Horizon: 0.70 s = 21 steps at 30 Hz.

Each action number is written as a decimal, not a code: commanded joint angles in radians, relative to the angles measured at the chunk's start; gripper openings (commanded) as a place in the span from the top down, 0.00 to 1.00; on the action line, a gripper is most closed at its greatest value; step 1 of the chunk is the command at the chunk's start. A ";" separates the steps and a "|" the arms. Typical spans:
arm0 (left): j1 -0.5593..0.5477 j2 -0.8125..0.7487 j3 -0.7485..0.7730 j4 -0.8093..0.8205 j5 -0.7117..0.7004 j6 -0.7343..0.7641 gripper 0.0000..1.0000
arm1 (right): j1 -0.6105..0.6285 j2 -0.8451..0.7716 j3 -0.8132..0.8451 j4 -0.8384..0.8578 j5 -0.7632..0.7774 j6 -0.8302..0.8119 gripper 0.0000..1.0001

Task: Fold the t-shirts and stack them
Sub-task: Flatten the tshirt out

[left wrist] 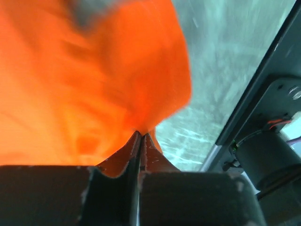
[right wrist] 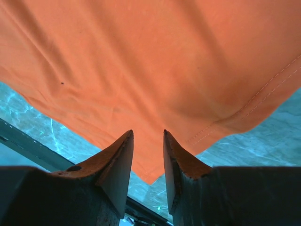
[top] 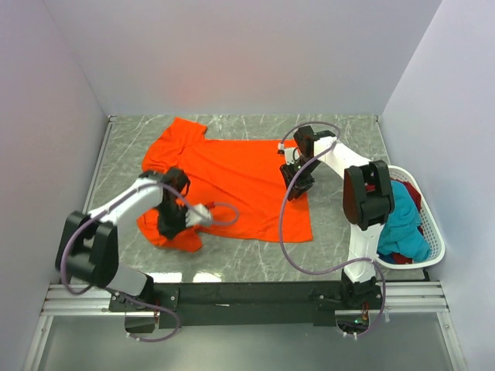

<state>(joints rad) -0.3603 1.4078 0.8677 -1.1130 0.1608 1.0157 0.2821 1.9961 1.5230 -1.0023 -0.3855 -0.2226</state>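
Note:
The bright orange t-shirt (top: 232, 182) lies spread on the grey marble table, its near left part bunched up. My left gripper (top: 172, 224) is shut on that bunched near left part; in the left wrist view the cloth (left wrist: 94, 84) hangs from the closed jaws of the gripper (left wrist: 140, 134). My right gripper (top: 296, 179) is open over the shirt's right edge; in the right wrist view a corner of the shirt (right wrist: 155, 80) lies between the spread fingers of the gripper (right wrist: 148, 134). Teal (top: 404, 224), dark red and blue shirts sit in the basket.
A white plastic basket (top: 434, 232) stands at the table's right edge beside my right arm. White walls enclose the table at the left, back and right. A black rail (top: 247, 294) runs along the near edge.

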 commanded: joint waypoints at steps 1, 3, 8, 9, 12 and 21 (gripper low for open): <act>0.049 0.110 0.177 -0.142 0.186 0.070 0.94 | -0.001 0.012 0.048 -0.021 -0.013 -0.012 0.61; 0.082 0.215 0.282 -0.147 0.216 0.046 0.78 | -0.003 0.018 0.048 -0.022 -0.016 -0.014 0.61; 0.213 0.312 0.401 0.030 0.190 -0.086 0.46 | -0.003 0.014 0.037 -0.024 -0.027 -0.014 0.61; 0.228 0.309 0.412 -0.002 0.207 -0.065 0.45 | -0.003 0.013 0.035 -0.024 -0.027 -0.015 0.61; 0.262 0.249 0.395 -0.071 0.255 0.007 0.46 | -0.003 -0.003 0.020 -0.024 -0.024 -0.018 0.61; 0.193 -0.013 0.131 -0.114 0.156 0.061 0.73 | -0.003 0.000 -0.004 -0.012 -0.035 -0.012 0.61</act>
<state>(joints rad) -0.1341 1.4193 1.0634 -1.1763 0.3492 1.0348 0.2787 2.0026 1.5291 -1.0142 -0.4061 -0.2264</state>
